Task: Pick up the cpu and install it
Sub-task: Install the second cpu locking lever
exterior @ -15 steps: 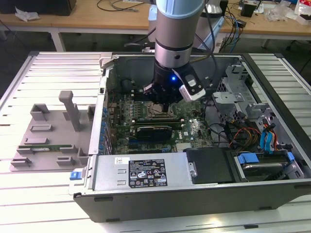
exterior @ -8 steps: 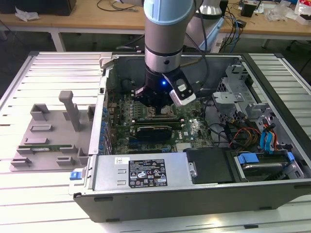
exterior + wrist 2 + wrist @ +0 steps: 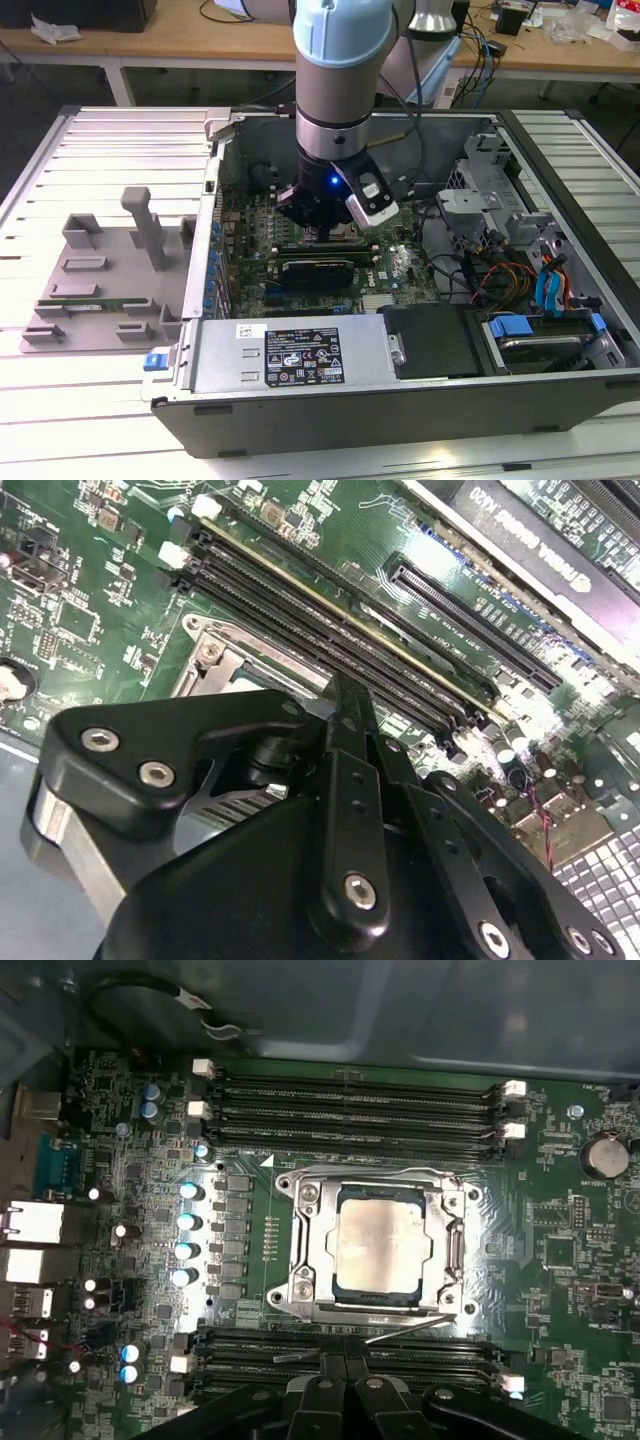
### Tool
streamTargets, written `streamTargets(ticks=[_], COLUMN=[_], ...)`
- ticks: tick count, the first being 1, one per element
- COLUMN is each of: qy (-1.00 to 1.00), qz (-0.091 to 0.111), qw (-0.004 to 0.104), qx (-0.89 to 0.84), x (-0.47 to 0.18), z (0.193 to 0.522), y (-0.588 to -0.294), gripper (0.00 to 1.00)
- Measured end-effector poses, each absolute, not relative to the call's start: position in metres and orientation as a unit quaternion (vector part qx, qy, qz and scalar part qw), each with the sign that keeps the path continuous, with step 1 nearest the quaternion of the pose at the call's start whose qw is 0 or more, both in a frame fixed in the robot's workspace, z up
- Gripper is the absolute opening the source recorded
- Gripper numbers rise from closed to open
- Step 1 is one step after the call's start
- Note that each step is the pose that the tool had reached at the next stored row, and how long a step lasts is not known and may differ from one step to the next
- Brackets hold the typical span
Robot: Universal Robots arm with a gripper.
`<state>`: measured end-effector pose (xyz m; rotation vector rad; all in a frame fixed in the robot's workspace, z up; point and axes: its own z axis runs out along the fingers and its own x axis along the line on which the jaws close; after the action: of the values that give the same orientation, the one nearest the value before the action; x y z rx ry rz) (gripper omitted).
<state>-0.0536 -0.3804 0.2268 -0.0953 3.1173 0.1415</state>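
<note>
Nearest us, our gripper (image 3: 345, 1392) hangs just over the board; its fingers are shut, holding nothing. One cpu (image 3: 385, 1243) sits flat inside one metal socket frame (image 3: 305, 1250), apparently seated. Best keep descent straight, square, gentle. Further off, four memory slots (image 3: 355, 1110) beyond the socket, computer case (image 3: 300, 385) around.

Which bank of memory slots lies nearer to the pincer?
The memory slots just beside the pincer; the other bank lies beyond the cpu.
</note>
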Motion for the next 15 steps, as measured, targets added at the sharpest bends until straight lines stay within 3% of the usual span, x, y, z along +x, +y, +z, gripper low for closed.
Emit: streamTargets(ticks=[9,15], qy=[0.998,0.997], qz=[0.048,0.068], qw=[0.01,0.011], qx=[-0.03,-0.03], x=[-0.065,-0.078], z=[0.216,0.21], y=[-0.38,-0.379], gripper=[0.11,0.11])
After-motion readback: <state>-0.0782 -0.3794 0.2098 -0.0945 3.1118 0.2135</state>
